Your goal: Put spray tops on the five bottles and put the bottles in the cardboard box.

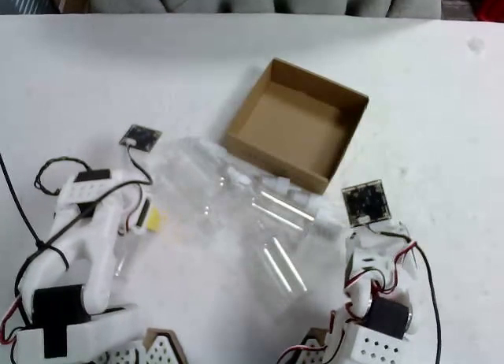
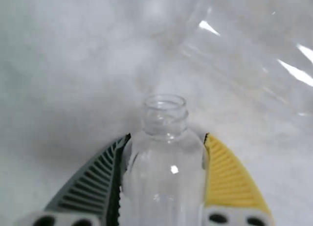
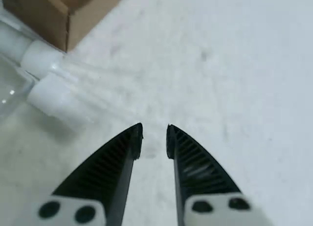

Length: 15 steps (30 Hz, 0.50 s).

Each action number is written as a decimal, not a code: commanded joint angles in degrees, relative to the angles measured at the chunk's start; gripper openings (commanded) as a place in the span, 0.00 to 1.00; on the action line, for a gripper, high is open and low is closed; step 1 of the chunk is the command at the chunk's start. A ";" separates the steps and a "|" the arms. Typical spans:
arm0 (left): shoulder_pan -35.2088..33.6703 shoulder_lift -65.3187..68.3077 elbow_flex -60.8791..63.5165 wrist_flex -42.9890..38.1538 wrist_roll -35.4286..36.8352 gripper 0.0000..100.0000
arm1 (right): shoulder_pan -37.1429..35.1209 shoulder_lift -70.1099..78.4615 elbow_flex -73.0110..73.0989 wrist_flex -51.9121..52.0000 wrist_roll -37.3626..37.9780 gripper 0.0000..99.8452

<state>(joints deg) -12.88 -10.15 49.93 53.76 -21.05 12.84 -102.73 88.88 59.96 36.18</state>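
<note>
My left gripper (image 2: pixel 165 152) is shut on a clear bottle (image 2: pixel 164 172) with an open neck and no top, held between a dark finger (image 2: pixel 95 184) and a yellow finger (image 2: pixel 227 179). In the high view the left gripper (image 1: pixel 146 216) is at the left edge of a heap of clear bottles (image 1: pixel 272 222). White spray tops (image 3: pixel 46 79) lie just ahead of my right gripper (image 3: pixel 154 138), whose black fingers stand slightly open with nothing between them. The cardboard box (image 1: pixel 295 124) sits behind the heap, and its corner (image 3: pixel 66 13) shows in the right wrist view.
The right arm (image 1: pixel 370 293) is at the front right, the left arm (image 1: pixel 79 246) at the front left. Bare white table (image 1: pixel 441 128) lies to the right of the box and along the back.
</note>
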 commanded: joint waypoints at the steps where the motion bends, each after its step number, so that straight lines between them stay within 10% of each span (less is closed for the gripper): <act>1: -0.84 -2.77 -0.53 -2.73 0.70 0.02 | -3.65 6.11 -7.21 0.40 1.93 0.02; 15: -0.84 -2.68 -0.53 -2.73 0.62 0.02 | -11.82 50.68 -28.48 0.31 10.55 0.18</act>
<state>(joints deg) -12.88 -10.15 49.93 52.79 -21.05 1.67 -58.07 65.41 60.31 44.00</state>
